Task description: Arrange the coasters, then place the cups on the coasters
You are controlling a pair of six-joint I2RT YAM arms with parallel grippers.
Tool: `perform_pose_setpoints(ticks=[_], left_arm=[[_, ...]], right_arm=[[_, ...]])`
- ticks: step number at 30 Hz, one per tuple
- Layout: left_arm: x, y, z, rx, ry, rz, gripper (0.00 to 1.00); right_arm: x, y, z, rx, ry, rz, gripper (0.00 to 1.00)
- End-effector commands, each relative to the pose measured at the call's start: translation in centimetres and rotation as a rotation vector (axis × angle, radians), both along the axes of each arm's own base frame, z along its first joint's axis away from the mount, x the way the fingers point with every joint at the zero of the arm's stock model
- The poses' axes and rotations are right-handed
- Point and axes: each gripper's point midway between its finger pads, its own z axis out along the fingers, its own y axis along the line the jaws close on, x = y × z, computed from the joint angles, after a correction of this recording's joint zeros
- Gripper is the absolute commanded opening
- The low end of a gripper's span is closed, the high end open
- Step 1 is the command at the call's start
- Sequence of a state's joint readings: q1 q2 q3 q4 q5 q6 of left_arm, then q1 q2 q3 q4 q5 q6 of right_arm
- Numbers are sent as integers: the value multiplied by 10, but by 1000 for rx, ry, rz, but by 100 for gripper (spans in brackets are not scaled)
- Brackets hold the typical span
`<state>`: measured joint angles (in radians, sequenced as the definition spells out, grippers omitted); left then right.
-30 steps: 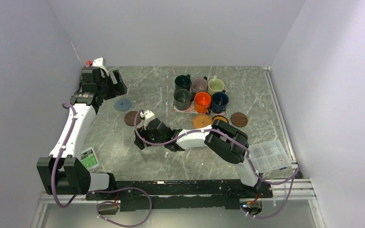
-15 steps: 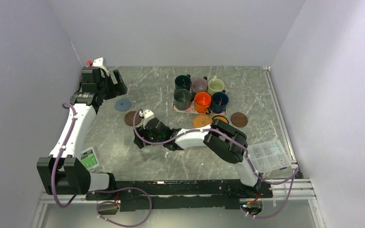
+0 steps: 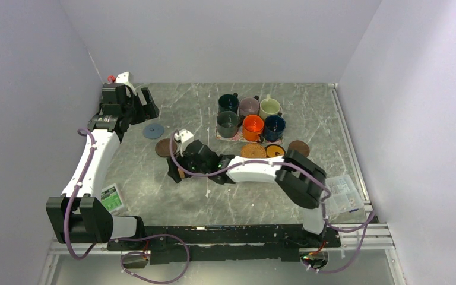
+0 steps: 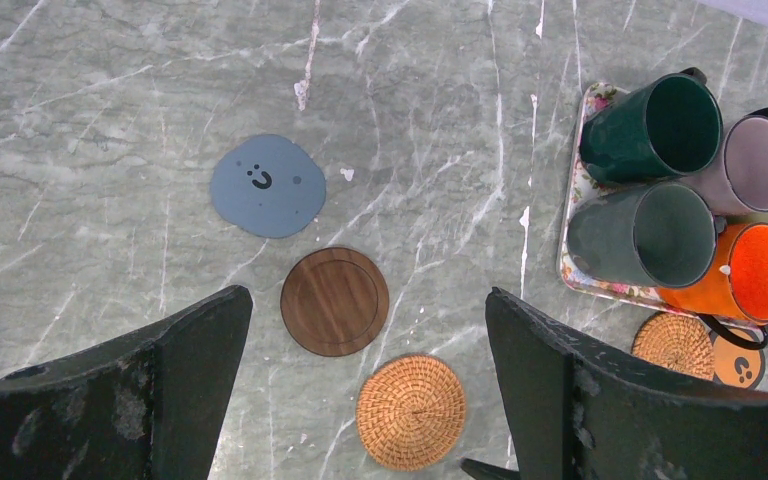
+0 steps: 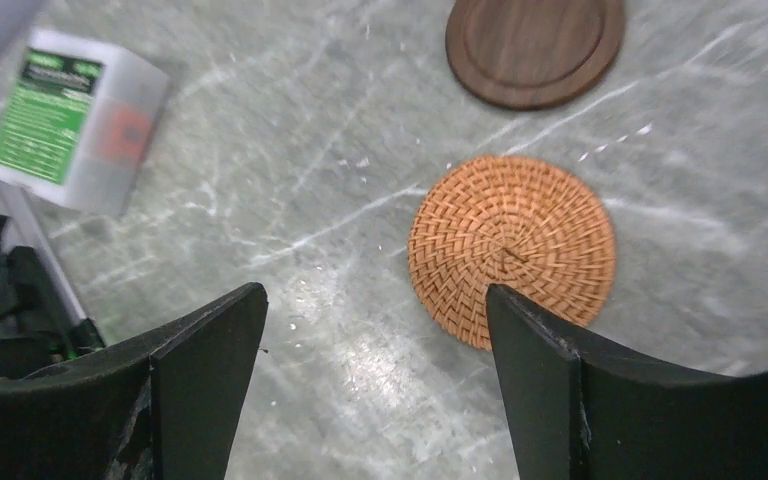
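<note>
Nearest the arms' bases, a small box with a green label (image 3: 110, 198) lies well to the near left of the floral mat (image 3: 219, 137). A clear compartment box (image 3: 342, 193) sits to the mat's near right.

Left of the mat and nearer than it, the right fingers (image 5: 550, 385) hang over the bench (image 3: 178, 113), spread wide and holding nothing. One tan woven coaster (image 5: 512, 250) lies flat on the bench below them, its edge close by one finger; I cannot tell whether they touch. Just beyond it, also left of the mat, lies a dark brown coaster (image 4: 335, 301), and farther still the grey-blue coaster (image 4: 267, 185). The left fingers (image 4: 190, 350) are far left of the mat, above the bench, also spread wide and empty.

Along the mat's near edge lies a row: the second woven coaster (image 3: 252, 151), the orange-tan coaster with a dark face and the second dark brown coaster (image 3: 298, 148).

On the mat all six cups stand mouths up in two rows. The near row holds the dark grey cup (image 3: 227, 123), orange cup (image 3: 252, 126) and navy cup (image 3: 274, 126). Behind them are the dark green cup (image 3: 228, 103), mauve cup (image 3: 249, 106) and cream cup (image 3: 269, 108).
</note>
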<state>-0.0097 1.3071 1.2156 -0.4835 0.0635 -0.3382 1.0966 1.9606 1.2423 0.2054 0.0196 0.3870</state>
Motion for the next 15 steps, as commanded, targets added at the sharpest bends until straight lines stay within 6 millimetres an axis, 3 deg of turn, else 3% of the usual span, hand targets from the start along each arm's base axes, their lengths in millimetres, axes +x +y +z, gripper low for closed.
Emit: perform_pose_setpoints(ticks=[1, 9, 15], left_arm=[[2, -1, 17, -20, -48, 4, 94], [1, -2, 20, -25, -58, 2, 94], [2, -2, 18, -28, -49, -2, 94]], right_arm=[[23, -31, 65, 20, -131, -109, 86], [64, -142, 35, -90, -69, -341, 86], [88, -203, 5, -75, 40, -466, 86]])
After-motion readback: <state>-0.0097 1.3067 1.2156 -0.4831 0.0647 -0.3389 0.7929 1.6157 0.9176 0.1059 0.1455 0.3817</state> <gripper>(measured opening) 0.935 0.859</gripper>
